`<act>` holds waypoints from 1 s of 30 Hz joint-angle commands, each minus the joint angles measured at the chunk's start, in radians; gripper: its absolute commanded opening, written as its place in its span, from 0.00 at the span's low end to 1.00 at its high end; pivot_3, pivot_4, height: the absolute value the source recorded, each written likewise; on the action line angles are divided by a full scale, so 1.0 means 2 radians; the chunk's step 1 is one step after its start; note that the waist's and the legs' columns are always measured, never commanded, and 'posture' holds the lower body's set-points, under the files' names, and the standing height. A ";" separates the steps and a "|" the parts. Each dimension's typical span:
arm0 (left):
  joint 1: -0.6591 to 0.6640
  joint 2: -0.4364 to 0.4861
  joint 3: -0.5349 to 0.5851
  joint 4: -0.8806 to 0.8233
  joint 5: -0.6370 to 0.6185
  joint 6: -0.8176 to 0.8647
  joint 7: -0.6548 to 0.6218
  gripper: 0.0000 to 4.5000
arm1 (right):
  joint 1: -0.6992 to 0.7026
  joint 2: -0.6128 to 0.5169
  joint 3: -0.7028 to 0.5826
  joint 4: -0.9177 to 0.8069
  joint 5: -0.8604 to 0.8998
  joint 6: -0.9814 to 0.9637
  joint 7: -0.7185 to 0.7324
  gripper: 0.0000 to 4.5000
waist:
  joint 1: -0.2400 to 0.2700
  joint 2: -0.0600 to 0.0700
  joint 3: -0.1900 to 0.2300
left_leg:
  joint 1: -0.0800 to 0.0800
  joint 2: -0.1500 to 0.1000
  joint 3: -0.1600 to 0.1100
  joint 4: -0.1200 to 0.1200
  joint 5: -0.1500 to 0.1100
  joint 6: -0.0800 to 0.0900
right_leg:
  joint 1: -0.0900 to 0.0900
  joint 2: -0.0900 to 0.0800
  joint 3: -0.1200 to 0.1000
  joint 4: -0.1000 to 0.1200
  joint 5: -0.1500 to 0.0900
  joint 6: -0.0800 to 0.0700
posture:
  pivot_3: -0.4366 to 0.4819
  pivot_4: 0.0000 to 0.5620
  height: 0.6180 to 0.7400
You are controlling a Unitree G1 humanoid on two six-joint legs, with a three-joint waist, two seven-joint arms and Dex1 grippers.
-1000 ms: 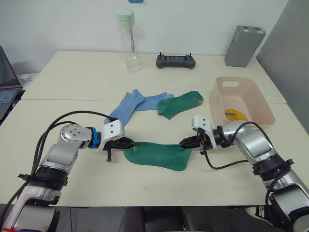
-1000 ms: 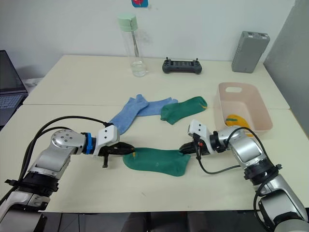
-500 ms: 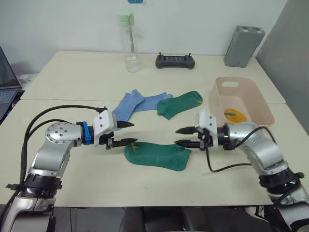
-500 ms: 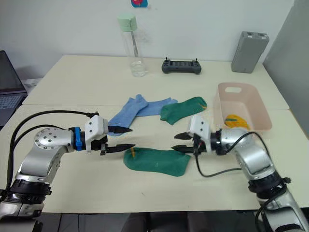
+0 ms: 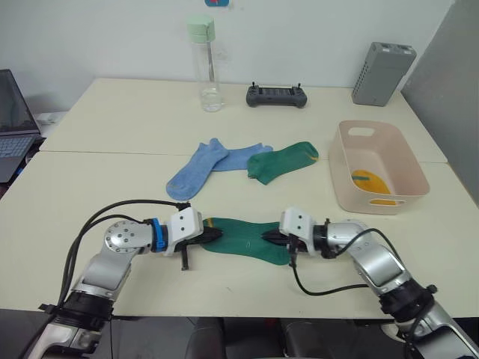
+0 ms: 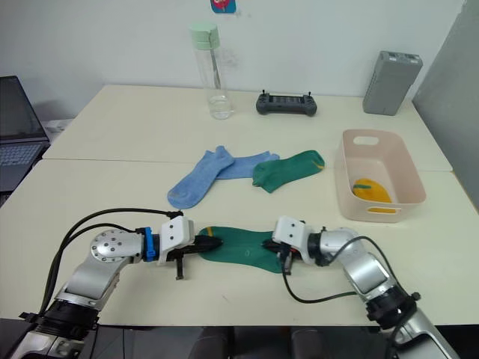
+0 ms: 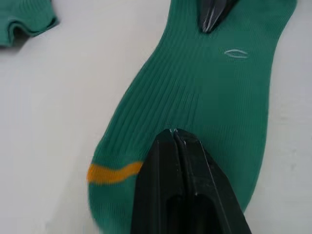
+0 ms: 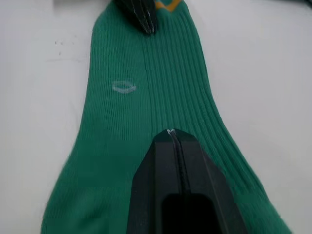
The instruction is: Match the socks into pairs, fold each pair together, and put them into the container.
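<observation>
Socks are the subject: a dark green ribbed ankle sock with a yellow toe stripe (image 5: pixel 243 238) lies flat on the cream table (image 5: pixel 112 120), well apart from the pale pink rectangular plastic tub (image 5: pixel 378 168) and on the near-left side of it. I have my left gripper (image 5: pixel 213 234) at the striped toe end and my right gripper (image 5: pixel 269 237) at the opposite end, both lying low on the fabric. In each wrist view the black fingers (image 7: pixel 183 161) are pressed together with their tips on the ribbing; I cannot tell whether cloth is pinched between them. The second dark green sock (image 5: pixel 283 161) lies between the near sock and the tub, beside two light blue socks (image 5: pixel 206 164) that overlap each other farther from the tub. A mustard-yellow folded bundle (image 5: pixel 370 183) lies inside the tub, so I judge one pair done. The step in hand appears to be smoothing the near green sock flat with closed fingers. Next I must draw its two ends apart along the table to stretch it flat, then open my grippers.
</observation>
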 commanded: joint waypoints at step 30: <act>0.096 0.033 0.151 -0.108 -0.151 0.123 0.047 0.09 | 0.098 -0.037 -0.159 -0.155 0.125 0.070 -0.028 0.09 | -0.006 0.000 0.000 | 0.000 0.001 0.002 0.000 0.000 0.000 | 0.000 0.000 0.001 0.000 -0.001 -0.002 | 0.48 0.27 1.00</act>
